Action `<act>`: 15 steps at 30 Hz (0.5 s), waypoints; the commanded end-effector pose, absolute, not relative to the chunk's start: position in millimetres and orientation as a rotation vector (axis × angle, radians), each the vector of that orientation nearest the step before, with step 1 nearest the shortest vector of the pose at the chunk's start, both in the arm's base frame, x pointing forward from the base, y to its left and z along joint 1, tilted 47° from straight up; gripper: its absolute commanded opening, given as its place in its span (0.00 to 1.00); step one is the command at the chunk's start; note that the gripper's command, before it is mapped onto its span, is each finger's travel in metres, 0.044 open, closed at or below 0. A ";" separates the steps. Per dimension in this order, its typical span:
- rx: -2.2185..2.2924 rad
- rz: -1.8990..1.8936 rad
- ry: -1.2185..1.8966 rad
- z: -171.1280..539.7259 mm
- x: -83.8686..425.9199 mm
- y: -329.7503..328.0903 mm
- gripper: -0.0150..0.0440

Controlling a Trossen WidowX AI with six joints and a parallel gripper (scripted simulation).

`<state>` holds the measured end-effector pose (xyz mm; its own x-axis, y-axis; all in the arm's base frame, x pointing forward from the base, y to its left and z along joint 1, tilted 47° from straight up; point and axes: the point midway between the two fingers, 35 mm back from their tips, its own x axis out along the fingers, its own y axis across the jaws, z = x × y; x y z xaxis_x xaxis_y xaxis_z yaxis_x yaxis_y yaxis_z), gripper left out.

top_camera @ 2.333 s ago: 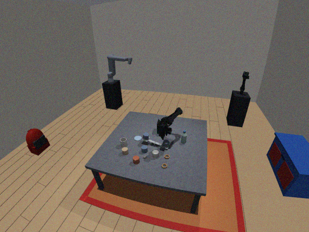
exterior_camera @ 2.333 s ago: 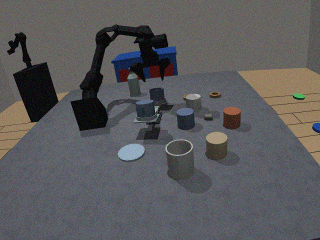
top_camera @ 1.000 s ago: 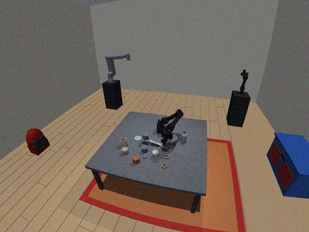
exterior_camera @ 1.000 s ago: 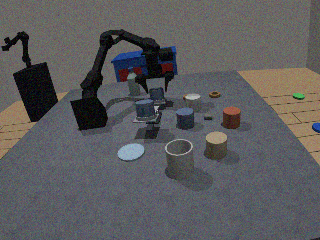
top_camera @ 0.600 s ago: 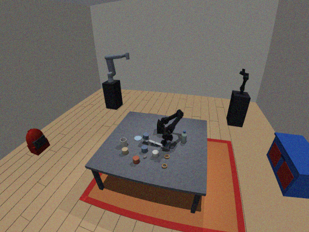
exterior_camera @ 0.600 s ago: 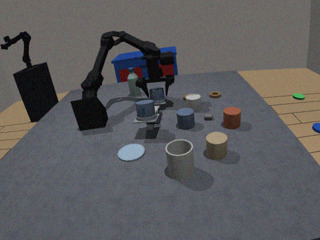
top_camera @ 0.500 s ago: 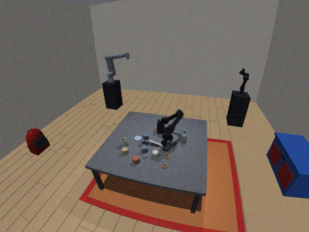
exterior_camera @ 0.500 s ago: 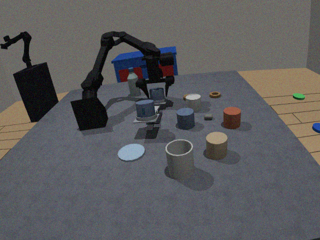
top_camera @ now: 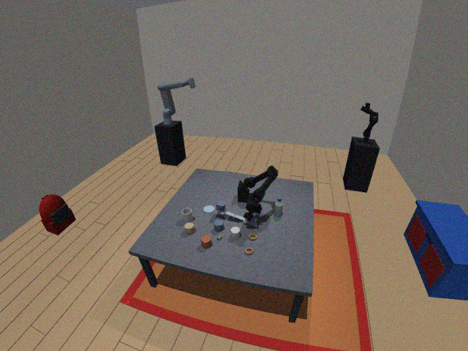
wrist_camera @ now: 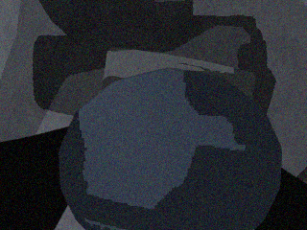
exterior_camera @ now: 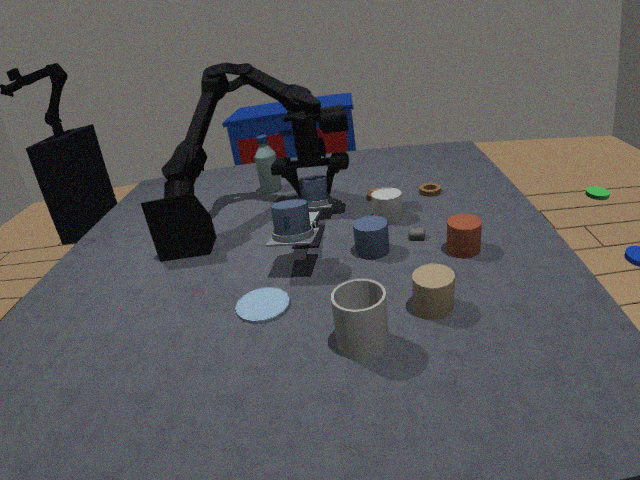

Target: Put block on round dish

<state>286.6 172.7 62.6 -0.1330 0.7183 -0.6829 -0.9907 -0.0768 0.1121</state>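
The balance (top_camera: 235, 216) (exterior_camera: 279, 241) stands on the table with a blue-grey upside-down cup on each end. The cup (top_camera: 220, 206) (exterior_camera: 290, 218) on the end nearer the dish stands on its plate, untouched. My gripper (exterior_camera: 314, 190) (wrist_camera: 172, 142) points down and is shut on the other cup (exterior_camera: 313, 187) (wrist_camera: 139, 144), with a finger on each side. That cup is still at its end plate; no gap shows beneath it. The block is not visible. The round light-blue dish (top_camera: 208, 208) (exterior_camera: 262, 304) lies flat and bare on the table.
A bottle (top_camera: 278, 208) (exterior_camera: 267, 170) stands behind the gripper. A blue cylinder (exterior_camera: 371, 237), a white one (exterior_camera: 386, 205), a red one (exterior_camera: 463, 235), a tan one (exterior_camera: 433, 291), an open mug (exterior_camera: 360, 330), a small grey piece (exterior_camera: 416, 234) and two rings stand or lie around.
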 end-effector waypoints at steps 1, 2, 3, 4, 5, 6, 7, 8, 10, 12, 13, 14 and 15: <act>-0.539 1.601 0.665 65.1 287.9 170.7 0.44; -0.539 1.601 0.665 65.8 288.3 169.8 0.40; -0.540 1.601 0.666 66.5 288.8 169.0 0.35; -0.540 1.601 0.666 67.2 289.2 168.1 0.31; -0.541 1.600 0.666 68.0 289.7 167.2 0.26; -0.541 1.600 0.666 68.7 290.1 166.3 0.25; -0.541 1.600 0.667 69.5 290.5 165.4 0.25; -0.542 1.600 0.667 70.2 291.0 164.5 0.25; -0.542 1.599 0.667 71.7 291.8 162.7 0.25; -0.543 1.599 0.668 73.2 292.6 160.9 0.25; -0.543 1.599 0.668 73.9 293.0 160.0 0.25; -0.544 1.599 0.669 74.7 293.4 159.1 0.25; -0.544 1.598 0.669 75.5 293.8 158.2 0.25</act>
